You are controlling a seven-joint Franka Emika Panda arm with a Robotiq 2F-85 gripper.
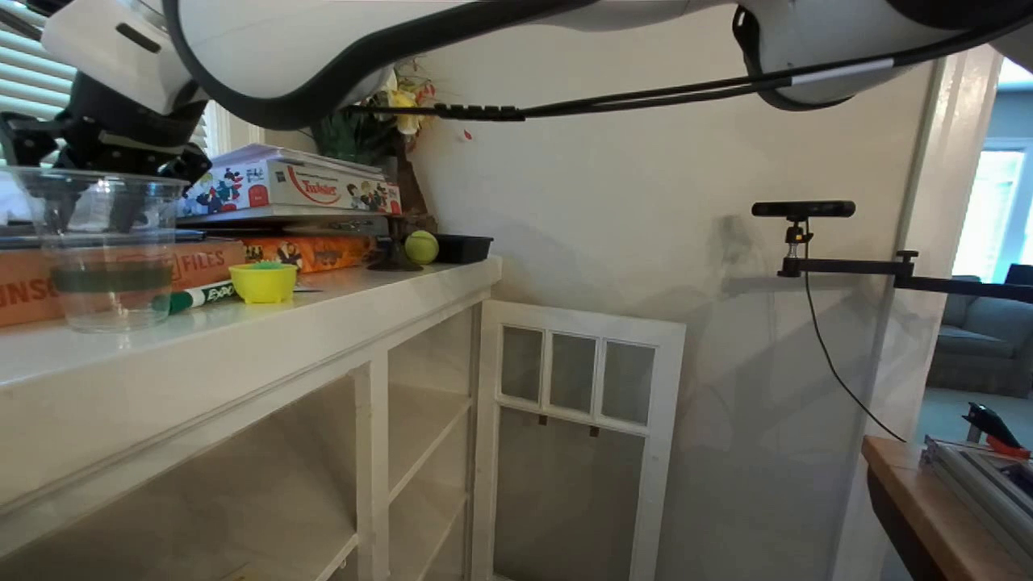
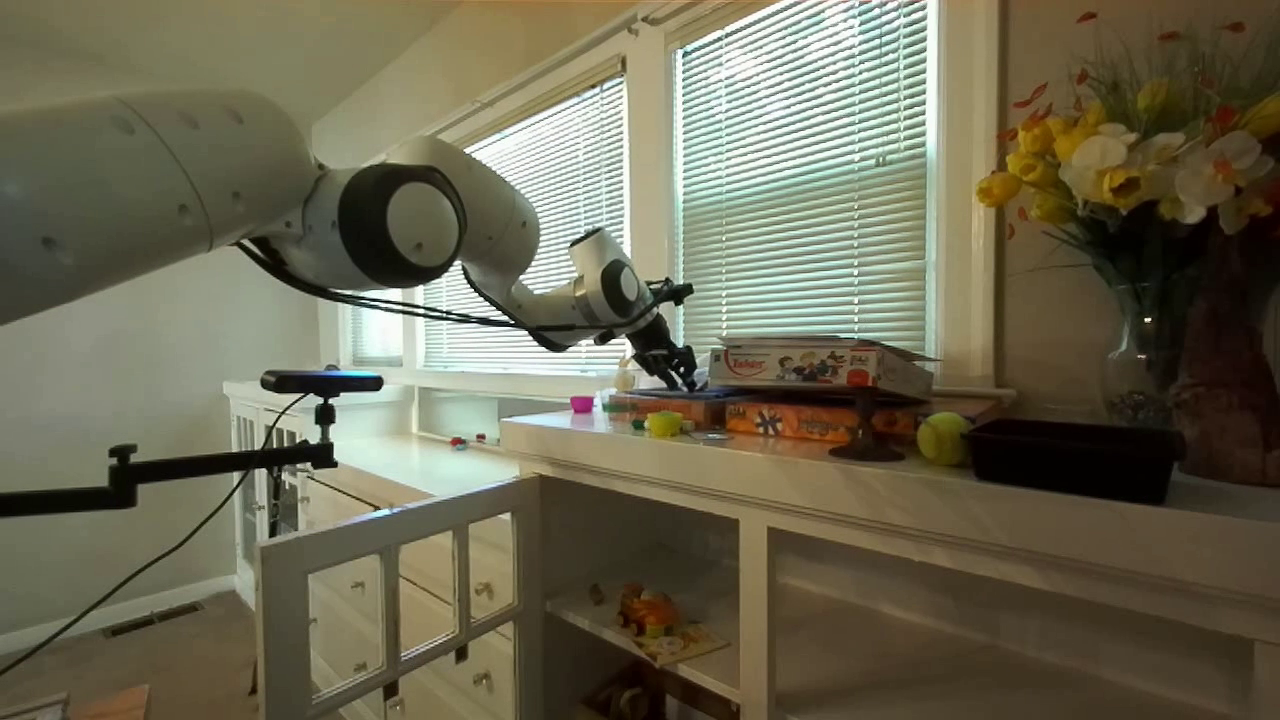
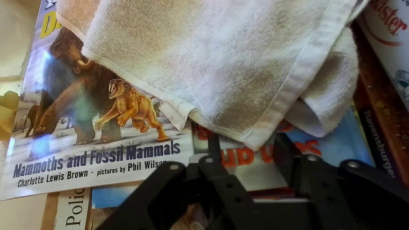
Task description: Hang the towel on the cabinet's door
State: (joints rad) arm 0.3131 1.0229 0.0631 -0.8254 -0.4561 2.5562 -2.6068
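Note:
In the wrist view the off-white towel (image 3: 217, 57) lies folded over books, one hemmed corner pointing down toward my gripper (image 3: 248, 138). Its black fingers (image 3: 286, 150) stand partly apart, one on each side of that corner, and a gap shows between them. Whether either fingertip touches the cloth I cannot tell. From outside, the gripper (image 2: 684, 382) is seen pointing down at the stacked books on the counter; a clear cup partly covers it in an exterior view. The towel is hard to make out there. The cabinet's door (image 1: 668, 403), white with glass panes, hangs open below the counter in both exterior views.
A Twister box (image 2: 820, 365) sits on an orange game box (image 2: 780, 418) beside the gripper. Along the counter (image 1: 363, 311) are the clear cup (image 1: 117, 298), a yellow bowl (image 1: 265, 284), a marker, a tennis ball (image 2: 943, 438), a black tray (image 2: 1070, 460) and a flower vase.

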